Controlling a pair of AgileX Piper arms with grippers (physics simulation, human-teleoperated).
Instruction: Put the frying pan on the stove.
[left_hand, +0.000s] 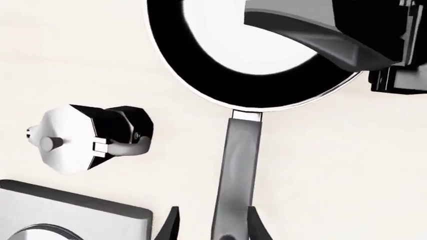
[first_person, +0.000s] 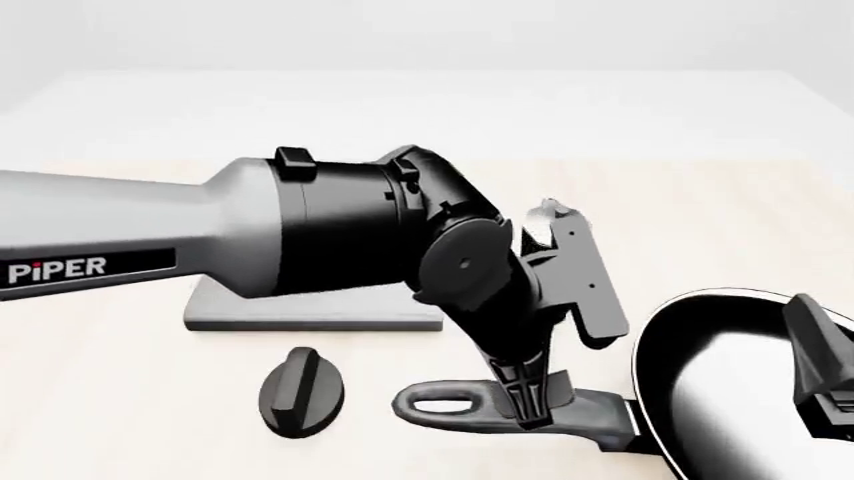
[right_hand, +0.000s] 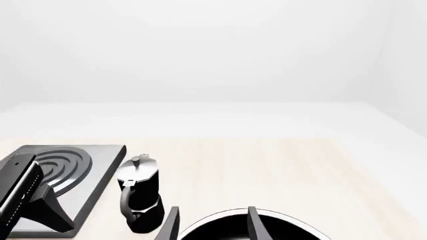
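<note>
The frying pan (first_person: 727, 400) lies on the table at the near right, its long grey handle (first_person: 454, 405) pointing left. My left gripper (first_person: 531, 405) is down at the handle, open, with its fingers on either side of the handle (left_hand: 237, 170). One finger touches the handle and the other stands clear. My right gripper (right_hand: 212, 222) is open and empty over the pan's rim (right_hand: 267, 220). It also shows at the pan's right edge in the front view (first_person: 821, 365). The grey stove (first_person: 314, 312) with its ringed burner (right_hand: 63, 167) lies farther back on the left, largely hidden by my left arm.
A black-and-silver moka pot (right_hand: 140, 192) stands just right of the stove, between it and the pan. It also shows in the left wrist view (left_hand: 87, 137). A small black oval knob (first_person: 300, 393) lies in front of the stove, left of the handle's loop end.
</note>
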